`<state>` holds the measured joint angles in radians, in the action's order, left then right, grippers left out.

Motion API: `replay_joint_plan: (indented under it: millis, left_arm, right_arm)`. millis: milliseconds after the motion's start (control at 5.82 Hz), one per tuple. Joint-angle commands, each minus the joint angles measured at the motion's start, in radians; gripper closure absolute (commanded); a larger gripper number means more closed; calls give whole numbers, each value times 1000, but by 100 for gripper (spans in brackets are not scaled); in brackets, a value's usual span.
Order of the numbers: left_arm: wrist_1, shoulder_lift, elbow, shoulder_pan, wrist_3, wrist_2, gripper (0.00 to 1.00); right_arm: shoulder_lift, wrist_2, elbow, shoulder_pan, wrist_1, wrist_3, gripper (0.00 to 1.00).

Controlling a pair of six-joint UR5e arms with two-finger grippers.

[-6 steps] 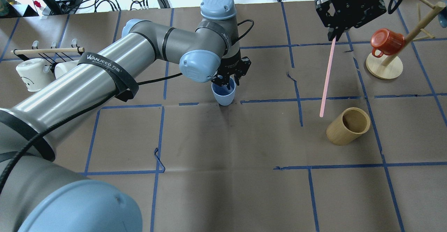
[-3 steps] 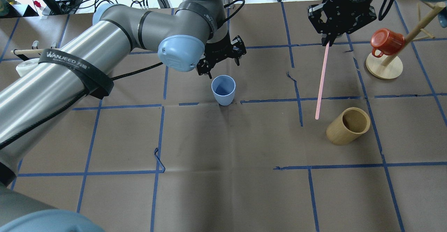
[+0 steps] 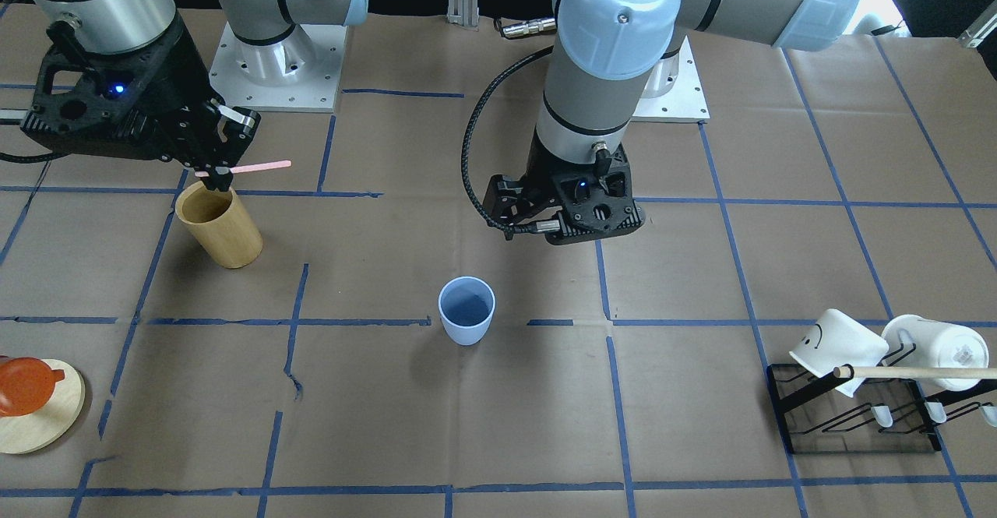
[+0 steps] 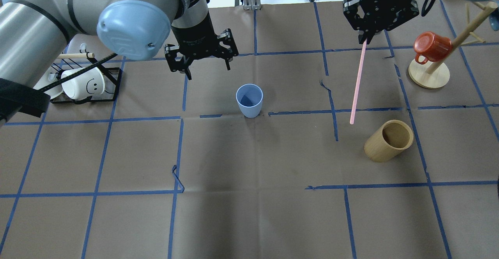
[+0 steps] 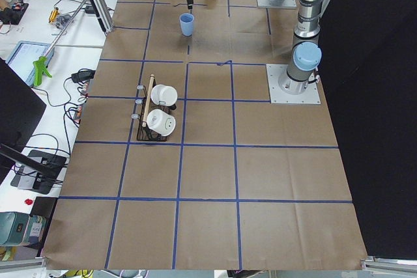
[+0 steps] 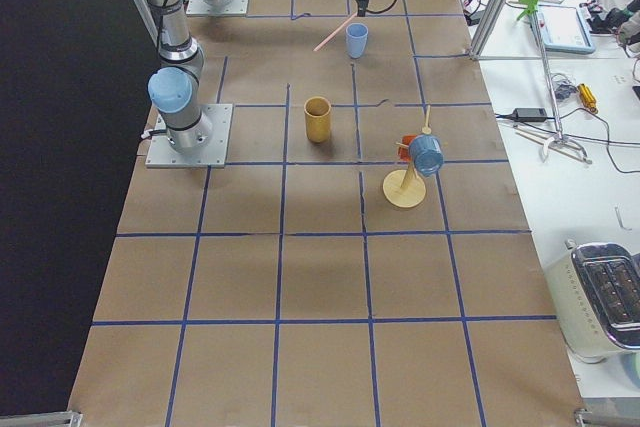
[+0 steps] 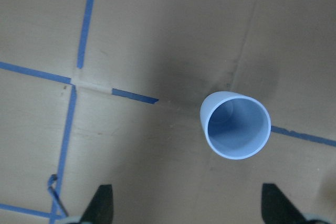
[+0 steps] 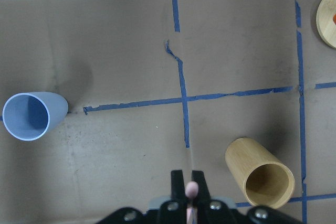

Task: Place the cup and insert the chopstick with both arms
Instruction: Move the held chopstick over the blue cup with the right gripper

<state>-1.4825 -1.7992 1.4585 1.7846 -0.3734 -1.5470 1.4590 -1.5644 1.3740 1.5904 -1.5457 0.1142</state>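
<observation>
Currently, front-facing view: blue cup (image 3: 466, 322) stands upright on the table (image 3: 701, 269), mid-table and alone. Left gripper (image 3: 562, 214) hangs above and behind it, well apart from it. Right gripper (image 3: 212, 175) holds the pink chopstick (image 3: 253, 166) in the air over on the left side of this view, above the bamboo holder (image 3: 218, 223).

Overhead view: left fingers (image 4: 188, 72) spread wide with nothing between them, off to the left of the cup on its far side. Chopstick slants down from the right gripper; its free tip hangs between cup and bamboo holder, nearer the holder, inside neither.

Side views: cup and arms are at the far end and too small to add anything.

Left wrist view: cup mouth is open and empty, with both fingertips wide apart at the frame's bottom edge.

Right wrist view: right fingers (image 8: 177, 179) pressed together on the chopstick's upper end. Cup sits to the left, bamboo holder close by on the right.

Status, as a judgement: cup placement looks done. Chopstick insertion is not yet done. I presume the blue cup is the target, so the right arm has to carry the tip leftward over its mouth, then lower it.
</observation>
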Motion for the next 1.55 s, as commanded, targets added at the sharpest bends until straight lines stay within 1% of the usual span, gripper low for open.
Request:
replay_joint_plan:
  millis: [0, 172, 344, 516, 688, 859, 1031, 1203, 1375]
  left_arm:
    - [-13, 38, 38, -104, 178, -21, 1]
    - [-12, 53, 49, -140, 186, -19, 1]
    - [-6, 63, 60, -155, 241, -21, 1]
    - [22, 78, 83, -168, 292, -21, 1]
    - [33, 90, 95, -171, 292, -21, 1]
    - [33, 93, 88, -171, 292, -25, 1]
    - [33, 98, 91, -171, 291, -48, 1]
    - [33, 95, 89, -169, 291, -48, 1]
    - [31, 95, 91, -169, 291, -50, 1]
  right_arm:
    - [-81, 0, -80, 41, -40, 51, 92]
    - [-162, -3, -186, 106, -40, 127, 92]
    - [-248, -3, -282, 158, -40, 206, 92]
    - [-309, -5, -335, 210, -51, 282, 92]
    - [-342, -5, -335, 262, -103, 374, 92]
    - [-376, -5, -335, 301, -131, 434, 92]
    - [-402, -5, -332, 319, -151, 461, 92]
    - [-414, -17, -326, 319, -157, 456, 92]
    - [-419, -52, -308, 321, -180, 452, 92]
